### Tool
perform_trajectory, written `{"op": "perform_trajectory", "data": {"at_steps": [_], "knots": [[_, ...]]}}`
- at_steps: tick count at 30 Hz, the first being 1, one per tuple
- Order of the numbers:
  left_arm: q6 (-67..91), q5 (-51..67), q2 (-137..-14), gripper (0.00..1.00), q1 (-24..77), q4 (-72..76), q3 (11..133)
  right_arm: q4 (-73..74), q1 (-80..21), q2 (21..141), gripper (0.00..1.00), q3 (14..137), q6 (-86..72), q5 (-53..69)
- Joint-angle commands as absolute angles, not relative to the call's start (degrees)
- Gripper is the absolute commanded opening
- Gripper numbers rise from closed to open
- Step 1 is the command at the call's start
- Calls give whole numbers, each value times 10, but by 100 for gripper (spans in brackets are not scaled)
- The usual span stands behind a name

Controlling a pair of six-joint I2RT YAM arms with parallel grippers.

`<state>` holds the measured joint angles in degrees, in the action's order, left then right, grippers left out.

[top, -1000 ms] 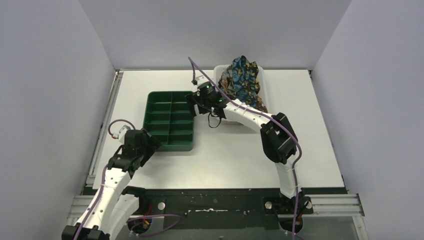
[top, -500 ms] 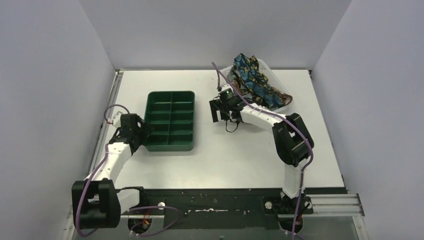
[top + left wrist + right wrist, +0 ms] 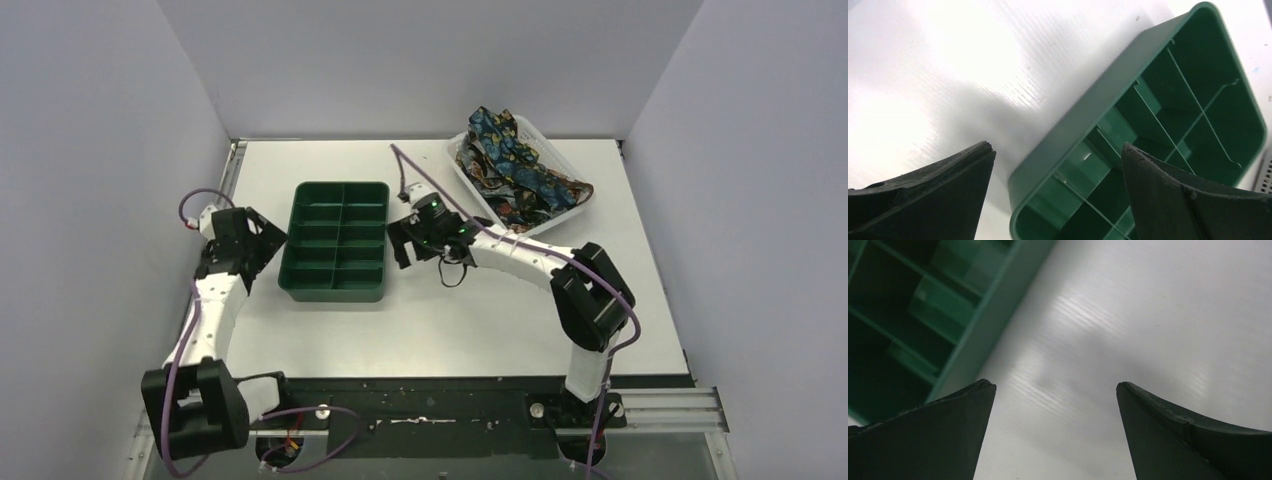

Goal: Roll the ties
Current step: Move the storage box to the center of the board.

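Note:
Several patterned ties [image 3: 517, 172], dark with blue, orange and yellow, lie heaped in the white mesh basket [image 3: 462, 160] at the back right. My right gripper [image 3: 399, 243] is open and empty over the white table, just right of the green compartment tray [image 3: 338, 288]; its wrist view shows bare table between the fingers [image 3: 1055, 387]. My left gripper [image 3: 262, 243] is open and empty at the tray's left edge; its wrist view shows the tray's corner [image 3: 1058, 150] between the fingers. No tie is in either wrist view.
The green tray has several empty compartments and stands left of centre. The basket sits tilted towards the back right corner. Grey walls close in the table on three sides.
The right gripper moved left and nearer, away from the basket towards the tray. The basket has shifted and turned. The left arm swung back along the tray's left side.

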<state>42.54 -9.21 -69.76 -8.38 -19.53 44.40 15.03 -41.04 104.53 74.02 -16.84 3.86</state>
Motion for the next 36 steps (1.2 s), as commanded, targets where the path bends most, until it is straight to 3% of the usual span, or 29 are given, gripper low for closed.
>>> {"op": "perform_trajectory", "data": {"at_steps": [1,7,14,18,25,29,36], "knots": [[424,-110,-601,97,-91,-299,470,120,-461,1053,100,783,-130,8],[442,-40,-486,97,-92,-389,441,90,-460,1086,100,844,-102,-4],[494,68,-373,95,-92,-369,347,157,-460,1179,100,1004,-60,24],[508,113,-374,93,-91,-344,304,158,-454,1234,100,1080,-41,45],[520,136,-391,89,-90,-279,270,145,-440,1338,100,1200,-69,188],[523,140,-413,88,-90,-217,253,158,-426,1394,100,1256,-83,159],[502,89,-502,87,-91,-85,241,186,-367,1376,100,1222,-108,111]]}}
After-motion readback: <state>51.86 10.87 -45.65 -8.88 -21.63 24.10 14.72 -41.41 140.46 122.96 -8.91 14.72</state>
